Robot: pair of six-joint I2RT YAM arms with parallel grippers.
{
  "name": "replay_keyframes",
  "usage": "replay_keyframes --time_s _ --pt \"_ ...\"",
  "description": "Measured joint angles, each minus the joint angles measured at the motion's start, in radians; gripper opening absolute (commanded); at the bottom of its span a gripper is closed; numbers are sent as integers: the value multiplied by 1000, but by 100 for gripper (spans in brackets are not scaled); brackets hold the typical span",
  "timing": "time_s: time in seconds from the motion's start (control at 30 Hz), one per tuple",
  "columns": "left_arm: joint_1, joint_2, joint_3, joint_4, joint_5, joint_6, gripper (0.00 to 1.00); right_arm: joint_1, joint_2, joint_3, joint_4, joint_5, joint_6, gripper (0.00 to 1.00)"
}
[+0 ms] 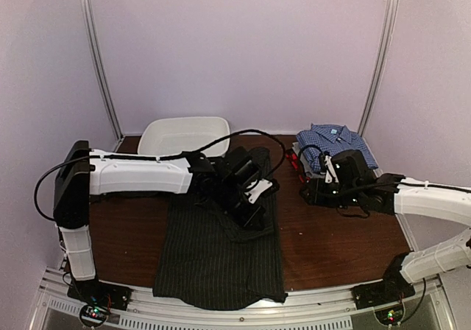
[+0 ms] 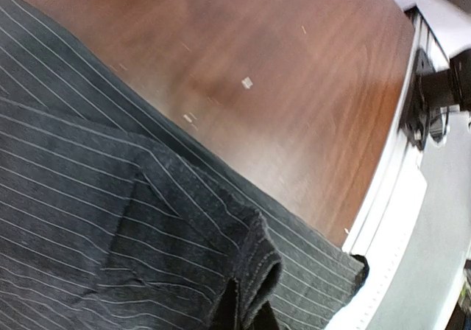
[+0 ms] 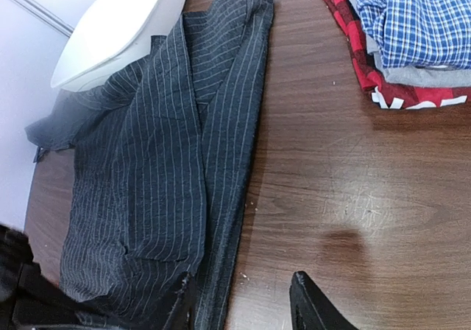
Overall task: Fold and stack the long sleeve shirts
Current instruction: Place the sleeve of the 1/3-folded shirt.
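Black pinstriped cloth shirt (image 1: 213, 256) lies spread lengthwise on the brown wooden table (image 1: 331, 234). It starts just in front of the white plastic tub (image 1: 184, 135) and runs toward the arm bases, with one long side already turned in over the body.

In front of the tub and slightly to its right, the left gripper (image 1: 246, 197) sits low on the shirt with its jaws together. The left wrist view shows a raised ridge of striped cloth running into them, so it appears to be pinching a fold.

Further right of the tub, the right gripper (image 3: 246, 308) hovers over bare wood with its fingers apart and nothing between them, one finger just beside the shirt's edge.

Well to the right of the tub, a blue checked shirt (image 1: 335, 144) tops a folded stack, with a grey shirt (image 3: 419, 76) and a red-and-black shirt (image 3: 360, 50) beneath it.

The step in hand looks like the lengthwise fold of the pinstriped shirt. The next move probably calls for the free gripper to take the near edge so both can carry the cloth over evenly, without dragging the layer underneath.
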Motion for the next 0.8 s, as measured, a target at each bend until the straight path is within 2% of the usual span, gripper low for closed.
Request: replay_keyframes --time_s 0.37,0.8 --pt "-76 0 -46 14 37 -34 0 -27 70 -55 106 -104 -13 44" --pt "-127 0 -103 87 87 -88 0 -27 70 -114 156 -129 -8 44"
